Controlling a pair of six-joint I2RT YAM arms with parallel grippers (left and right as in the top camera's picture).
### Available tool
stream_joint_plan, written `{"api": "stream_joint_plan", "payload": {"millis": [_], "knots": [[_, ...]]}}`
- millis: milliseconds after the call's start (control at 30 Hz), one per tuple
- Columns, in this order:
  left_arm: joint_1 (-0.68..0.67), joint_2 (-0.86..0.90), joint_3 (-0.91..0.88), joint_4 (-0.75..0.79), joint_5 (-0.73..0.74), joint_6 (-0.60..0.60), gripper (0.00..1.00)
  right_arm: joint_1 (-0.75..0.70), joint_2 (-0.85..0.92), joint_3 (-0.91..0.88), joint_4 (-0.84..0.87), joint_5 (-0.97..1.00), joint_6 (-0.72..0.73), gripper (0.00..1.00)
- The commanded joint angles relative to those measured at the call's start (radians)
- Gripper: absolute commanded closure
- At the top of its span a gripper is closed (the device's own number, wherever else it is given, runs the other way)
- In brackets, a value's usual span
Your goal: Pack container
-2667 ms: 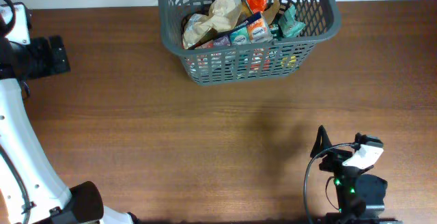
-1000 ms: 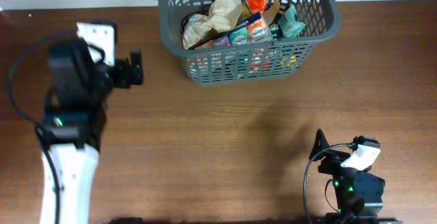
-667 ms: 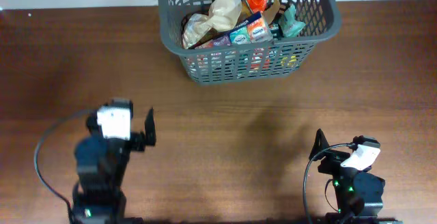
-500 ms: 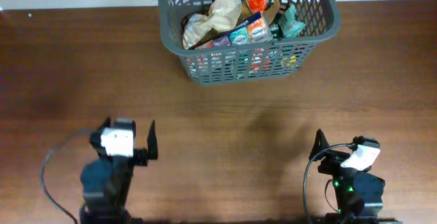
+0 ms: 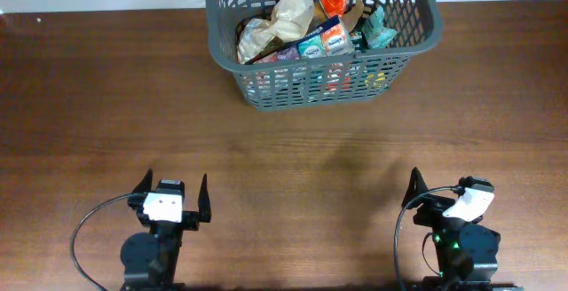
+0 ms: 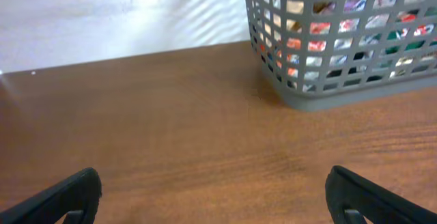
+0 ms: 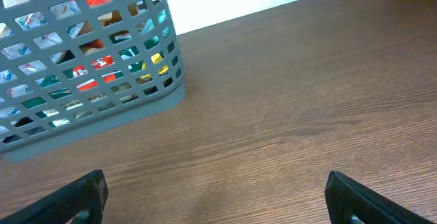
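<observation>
grey slatted container [image 5: 404, 35], heaped with packages [image 5: 312, 27]

A brown wood-grain table [image 5: 293, 158] spans the view. Behind its far edge stands what looks like a white wall [image 6: 102, 12], crossed by pale slanted light streaks.

Black arms [image 5: 151, 257], white wrist housings [image 5: 162, 208]

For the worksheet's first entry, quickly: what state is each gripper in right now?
Left gripper: open, holding nothing.
Right gripper: open, holding nothing.
</observation>
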State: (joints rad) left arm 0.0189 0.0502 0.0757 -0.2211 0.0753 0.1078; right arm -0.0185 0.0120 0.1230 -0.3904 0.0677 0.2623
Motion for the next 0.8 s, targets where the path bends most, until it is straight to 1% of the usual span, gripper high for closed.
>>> {"api": "stream_joint_plan", "payload": {"millis": [0,767], "knots": [[-0.003,-0.033,-0.009,0.005,0.003,-0.006,0.01,0.006,-0.008,-0.007,0.0,0.016,0.005,0.01],[-0.003,-0.045,-0.009,0.006,0.004,-0.006,0.01,0.006,-0.008,-0.007,0.0,0.016,0.005,0.01]]}}
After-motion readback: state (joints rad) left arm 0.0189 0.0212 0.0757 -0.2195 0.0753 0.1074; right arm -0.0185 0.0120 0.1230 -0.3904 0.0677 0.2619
